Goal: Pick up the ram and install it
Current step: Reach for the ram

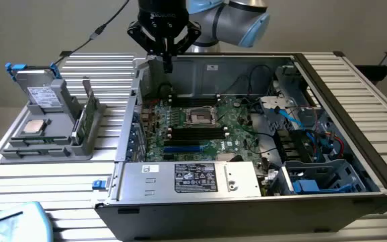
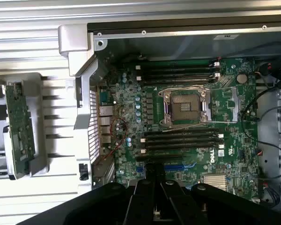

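Ram (image 1: 88, 118) on edge in gray holder (image 1: 42, 151), lower edge hidden by slot; long axis left-to-right in exterior view. My tool (image 1: 168, 63) closed, empty, above computer case (image 1: 247, 217).

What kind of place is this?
Probably a robot test bench for building computers: an open computer case shows its green motherboard, a robot arm hangs over it, and a grey holder beside it keeps spare parts.
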You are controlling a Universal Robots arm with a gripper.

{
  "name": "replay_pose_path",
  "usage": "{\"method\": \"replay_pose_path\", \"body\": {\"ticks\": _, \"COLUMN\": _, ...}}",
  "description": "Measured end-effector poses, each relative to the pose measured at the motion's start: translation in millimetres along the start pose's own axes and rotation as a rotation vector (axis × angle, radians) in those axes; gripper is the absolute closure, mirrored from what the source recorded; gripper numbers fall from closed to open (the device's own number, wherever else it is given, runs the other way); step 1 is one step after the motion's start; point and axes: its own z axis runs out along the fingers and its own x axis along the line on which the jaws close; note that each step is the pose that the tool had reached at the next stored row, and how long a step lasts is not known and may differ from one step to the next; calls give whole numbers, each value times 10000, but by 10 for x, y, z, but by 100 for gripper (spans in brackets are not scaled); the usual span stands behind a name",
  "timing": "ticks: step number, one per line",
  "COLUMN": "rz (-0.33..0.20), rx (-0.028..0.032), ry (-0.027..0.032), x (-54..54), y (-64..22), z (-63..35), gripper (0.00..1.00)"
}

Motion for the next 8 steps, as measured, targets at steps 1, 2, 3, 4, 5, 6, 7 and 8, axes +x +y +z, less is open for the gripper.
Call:
{"method": "replay_pose_path", "body": {"ticks": 1, "rz": 0, "rx": 0, "ry": 0, "x": 0, "y": 0, "z": 0, "gripper": 90}}
{"method": "replay_pose_path", "body": {"ticks": 2, "rz": 0, "rx": 0, "ry": 0, "x": 0, "y": 0, "z": 0, "gripper": 90}}
{"method": "replay_pose_path", "body": {"ticks": 3, "rz": 0, "rx": 0, "ry": 0, "x": 0, "y": 0, "z": 0, "gripper": 90}}
{"method": "replay_pose_path", "body": {"ticks": 4, "rz": 0, "rx": 0, "ry": 0, "x": 0, "y": 0, "z": 0, "gripper": 90}}
{"method": "replay_pose_path", "body": {"ticks": 5, "rz": 0, "rx": 0, "ry": 0, "x": 0, "y": 0, "z": 0, "gripper": 90}}
{"method": "replay_pose_path", "body": {"ticks": 6, "rz": 0, "rx": 0, "ry": 0, "x": 0, "y": 0, "z": 0, "gripper": 90}}
{"method": "replay_pose_path", "body": {"ticks": 7, "rz": 0, "rx": 0, "ry": 0, "x": 0, "y": 0, "z": 0, "gripper": 90}}
{"method": "replay_pose_path", "body": {"ticks": 8, "rz": 0, "rx": 0, "ry": 0, "x": 0, "y": 0, "z": 0, "gripper": 90}}
